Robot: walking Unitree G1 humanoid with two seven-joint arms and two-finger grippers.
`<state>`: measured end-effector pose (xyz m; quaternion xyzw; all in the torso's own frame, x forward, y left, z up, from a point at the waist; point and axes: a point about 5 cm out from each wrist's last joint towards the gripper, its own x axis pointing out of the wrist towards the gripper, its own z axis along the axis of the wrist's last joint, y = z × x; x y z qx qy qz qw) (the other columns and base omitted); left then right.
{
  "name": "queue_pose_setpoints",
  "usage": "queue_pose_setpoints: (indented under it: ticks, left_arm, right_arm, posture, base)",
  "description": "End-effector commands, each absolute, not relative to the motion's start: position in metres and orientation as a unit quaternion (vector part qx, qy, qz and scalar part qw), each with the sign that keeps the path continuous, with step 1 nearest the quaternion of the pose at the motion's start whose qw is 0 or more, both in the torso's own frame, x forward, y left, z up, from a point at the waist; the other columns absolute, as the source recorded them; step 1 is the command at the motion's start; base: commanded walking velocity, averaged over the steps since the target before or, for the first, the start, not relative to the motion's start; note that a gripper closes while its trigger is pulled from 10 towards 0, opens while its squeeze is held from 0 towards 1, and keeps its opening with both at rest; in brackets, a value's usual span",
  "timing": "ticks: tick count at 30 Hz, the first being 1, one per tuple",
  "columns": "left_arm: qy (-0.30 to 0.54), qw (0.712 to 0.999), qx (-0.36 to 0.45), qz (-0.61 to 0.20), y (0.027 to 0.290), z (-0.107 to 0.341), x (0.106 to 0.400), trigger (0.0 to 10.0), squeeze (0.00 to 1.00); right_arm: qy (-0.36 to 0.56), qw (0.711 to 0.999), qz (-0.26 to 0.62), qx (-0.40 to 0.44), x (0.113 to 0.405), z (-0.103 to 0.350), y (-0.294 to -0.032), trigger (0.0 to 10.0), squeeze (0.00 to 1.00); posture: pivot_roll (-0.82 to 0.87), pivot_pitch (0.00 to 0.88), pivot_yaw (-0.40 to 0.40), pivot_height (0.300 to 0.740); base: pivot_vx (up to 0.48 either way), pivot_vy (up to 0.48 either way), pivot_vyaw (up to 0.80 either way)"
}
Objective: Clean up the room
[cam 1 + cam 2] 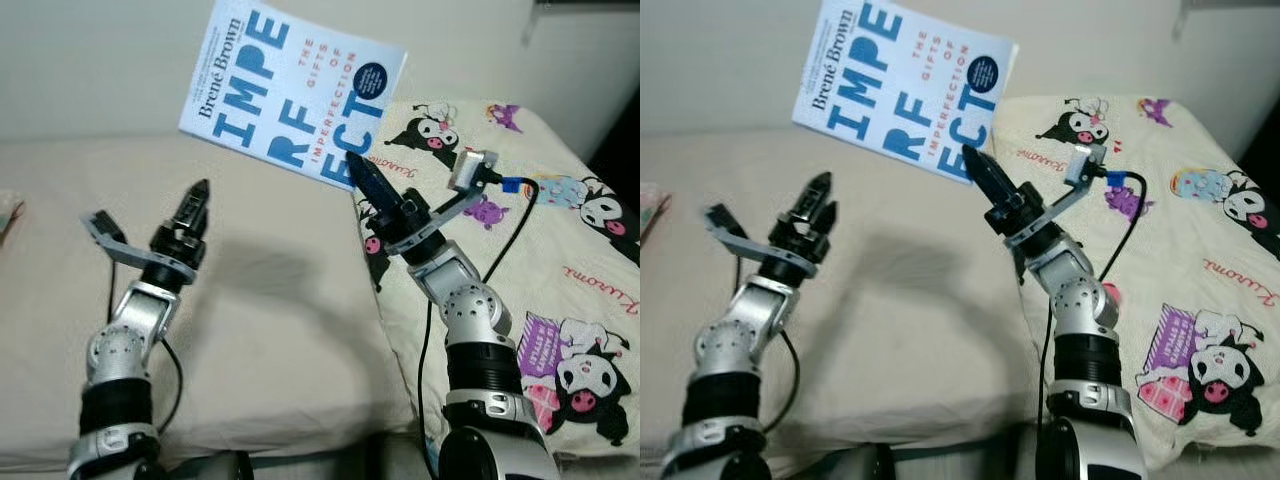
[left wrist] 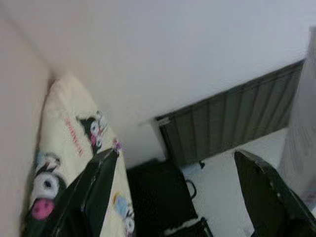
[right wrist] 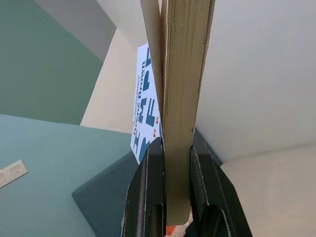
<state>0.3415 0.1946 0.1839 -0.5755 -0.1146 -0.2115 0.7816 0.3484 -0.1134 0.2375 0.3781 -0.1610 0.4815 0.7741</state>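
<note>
A white paperback book [image 1: 290,85] with big blue letters on its cover is held up in the air above the beige bed [image 1: 250,330]. My right gripper [image 1: 362,168] is shut on the book's lower corner; in the right wrist view the two fingers [image 3: 197,182] clamp the page edge of the book [image 3: 180,98]. My left gripper [image 1: 196,203] hovers over the bed to the left of the book, fingers apart in the left wrist view with nothing between them.
A pillow [image 1: 540,280] printed with black and white cartoon characters lies on the right side of the bed. A pale wall [image 1: 100,60] runs behind the bed. A small object [image 1: 8,218] peeks in at the far left edge.
</note>
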Motion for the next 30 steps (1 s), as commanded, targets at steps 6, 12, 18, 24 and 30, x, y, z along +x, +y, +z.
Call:
queue_pose_setpoints:
  ticks: [6,12,18,24,30]
  left_arm:
    - [-0.114,0.801,-0.547,-0.215,0.195,0.178,0.329,10.0,0.00]
    - [-0.106,0.802,-0.549,-0.210,0.194,0.177,0.328,10.0,0.00]
    - [-0.122,0.787,-0.561,-0.227,0.190,0.183,0.327,10.0,0.00]
    - [-0.162,0.767,-0.573,-0.239,0.191,0.193,0.325,10.0,0.00]
    - [-0.202,0.754,-0.575,-0.247,0.197,0.201,0.319,10.0,0.00]
  right_arm:
    - [-0.182,0.764,0.486,0.383,0.344,0.244,-0.115,0.0,0.00]
    - [-0.181,0.765,0.486,0.383,0.344,0.244,-0.115,0.0,0.00]
    - [-0.178,0.766,0.483,0.384,0.345,0.242,-0.115,0.0,0.00]
    - [-0.176,0.770,0.475,0.387,0.347,0.240,-0.116,0.0,0.00]
    - [-0.175,0.777,0.459,0.393,0.349,0.238,-0.119,0.0,0.00]
  posture:
    - [-0.02,0.078,0.003,0.700]
    - [-0.02,0.078,0.002,0.719]
    - [-0.02,0.072,-0.002,0.728]
    - [-0.02,0.071,0.000,0.738]
    - [-0.03,0.074,0.002,0.740]
  base:
    - [0.000,0.000,0.00]
    - [0.000,0.000,0.00]
    - [0.000,0.000,0.00]
    - [0.000,0.000,0.00]
    - [0.000,0.000,0.00]
